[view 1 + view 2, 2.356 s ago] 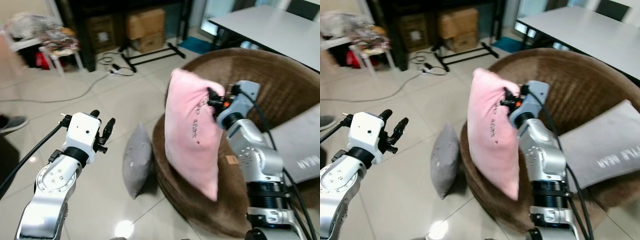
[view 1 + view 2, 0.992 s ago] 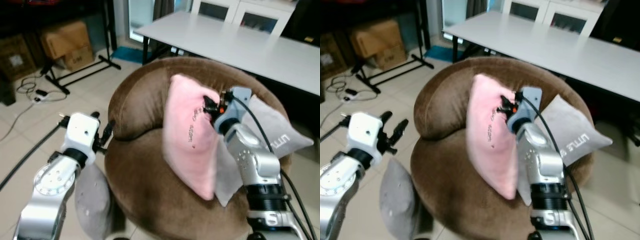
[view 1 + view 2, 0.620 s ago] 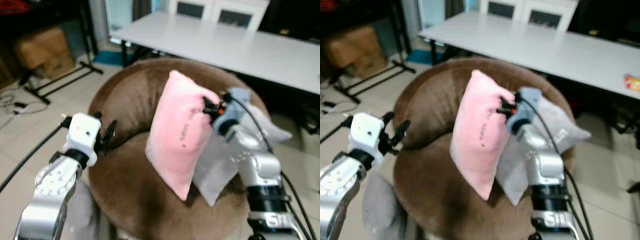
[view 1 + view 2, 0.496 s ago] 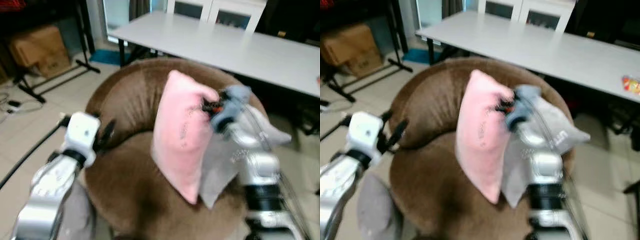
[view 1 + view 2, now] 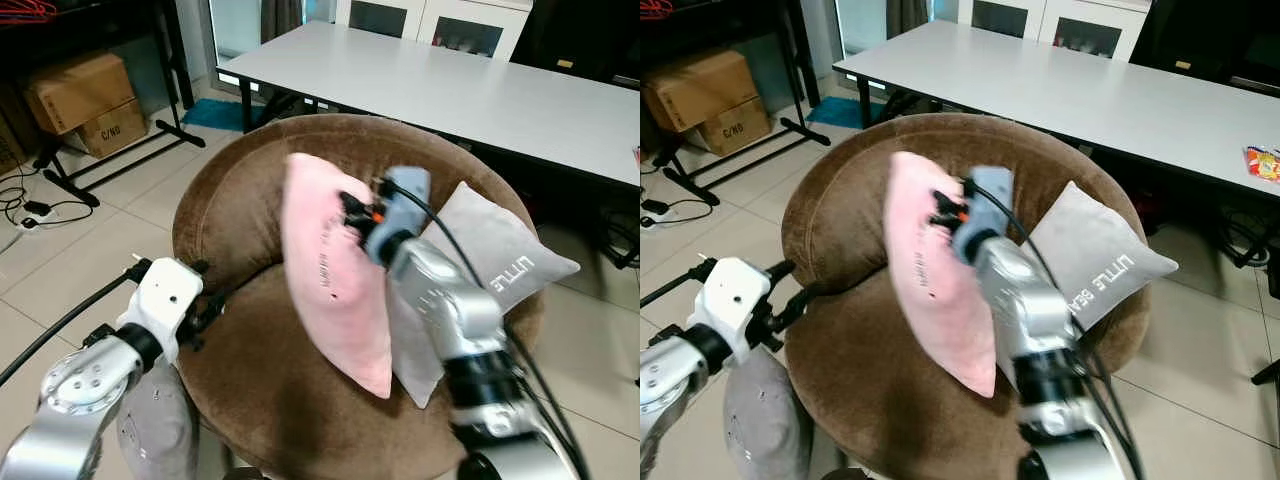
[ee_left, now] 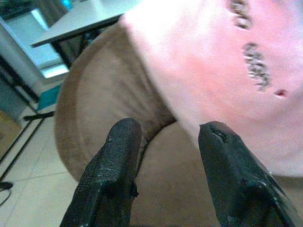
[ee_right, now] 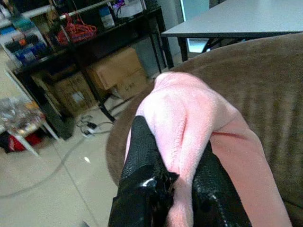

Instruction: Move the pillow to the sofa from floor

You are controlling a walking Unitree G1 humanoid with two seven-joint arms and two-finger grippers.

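Note:
A pink pillow point(image 5: 330, 270) hangs upright over the seat of the round brown sofa point(image 5: 228, 205), its lower corner down near the cushion. My right gripper point(image 5: 352, 210) is shut on a fold at the pillow's upper edge. In the right wrist view the black fingers point(image 7: 142, 175) pinch pink fabric point(image 7: 189, 109). My left gripper point(image 5: 790, 290) is open and holds nothing, low at the sofa's left front. Its wrist view looks past its spread fingers point(image 6: 113, 179) at the sofa back and the pillow point(image 6: 222, 61).
A grey lettered pillow point(image 5: 500, 260) leans on the sofa's right side, behind the pink one. Another grey pillow point(image 5: 155, 430) lies on the tiled floor at the sofa's left front. A white table point(image 5: 450, 90) stands behind the sofa, with cardboard boxes point(image 5: 80, 90) and cables point(image 5: 30, 210) far left.
My right arm has swung left with the pink pillow, carrying it toward the middle of the sofa. The left arm has dropped a little. Before that, the camera turned from the floor toward the sofa.

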